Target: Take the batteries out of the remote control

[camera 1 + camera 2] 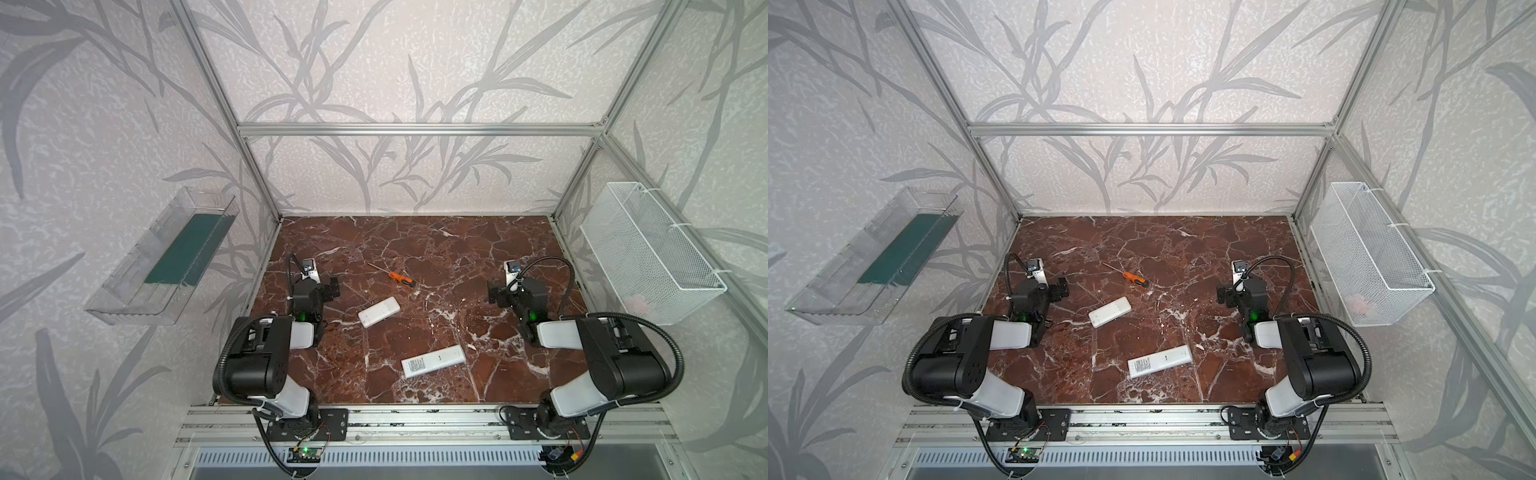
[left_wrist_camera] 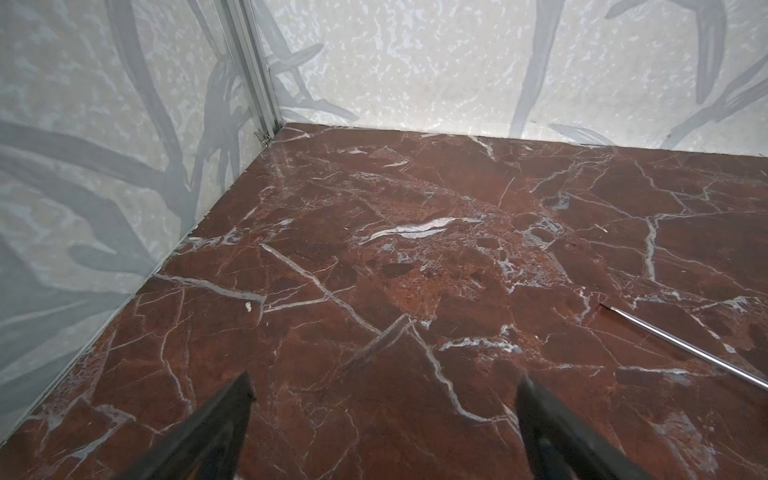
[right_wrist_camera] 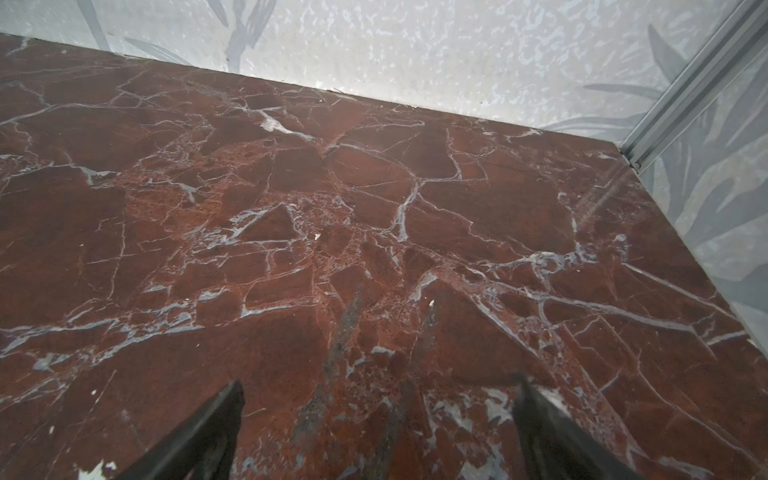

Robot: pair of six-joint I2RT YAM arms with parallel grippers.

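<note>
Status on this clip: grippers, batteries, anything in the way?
Left gripper open, empty; right gripper open, empty. No batteries visible; short remote and long remote lie on the table, ungripped. Screwdriver lies clear of both.

On the worktop (image 1: 415, 245), in both top views, the screwdriver (image 1: 397, 277) lies behind both remotes. The rear remote (image 1: 379, 311) lies just in front of it, slightly to the left. The front remote (image 1: 433, 360) lies nearer the front edge and a little to the right, apart from the rear one. The left pincer (image 1: 332, 287) hangs left of the screwdriver and the right pincer (image 1: 494, 296) well to its right. A bin (image 1: 124, 299) sits on the left wall and a basket (image 1: 665, 266) on the right wall.
</note>
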